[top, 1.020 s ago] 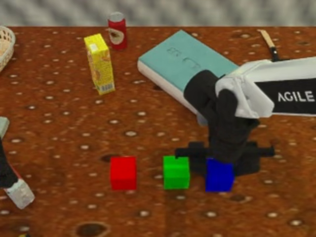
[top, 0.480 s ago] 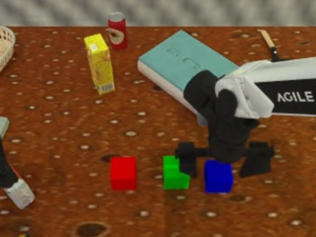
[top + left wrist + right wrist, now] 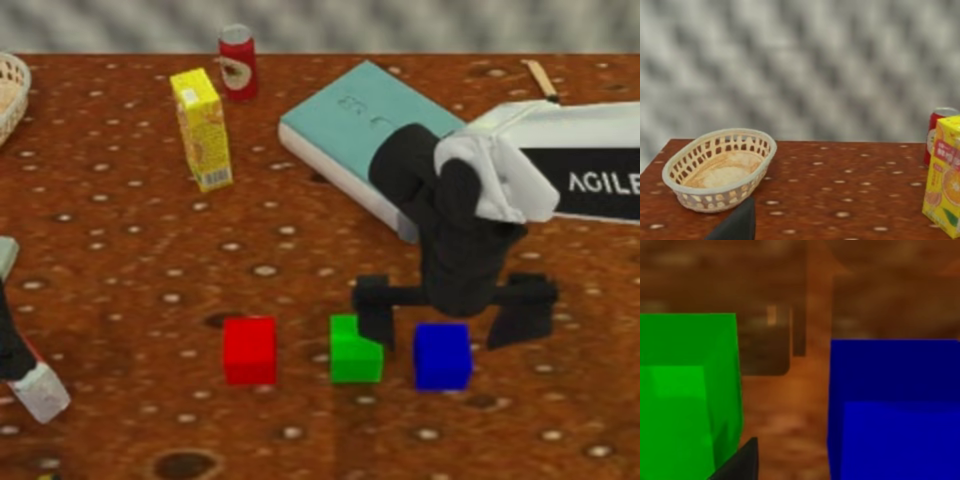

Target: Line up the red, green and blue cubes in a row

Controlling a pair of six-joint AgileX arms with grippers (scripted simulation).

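Right hand [image 3: 452, 315] spread above blue cube [image 3: 442, 356], one finger overlapping green cube [image 3: 355, 350], teal book [image 3: 365, 135] behind

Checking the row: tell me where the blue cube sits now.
In the top view, the blue cube sits right of centre, just right of the green cube.

Red, green, blue on speckled brown

Bright red cube [image 3: 249, 350], bright green cube [image 3: 355, 351], deep blue cube [image 3: 442, 356], all plain; brown table [image 3: 130, 260] dotted pale; teal book [image 3: 355, 125], yellow carton [image 3: 202, 129], red can [image 3: 238, 62].
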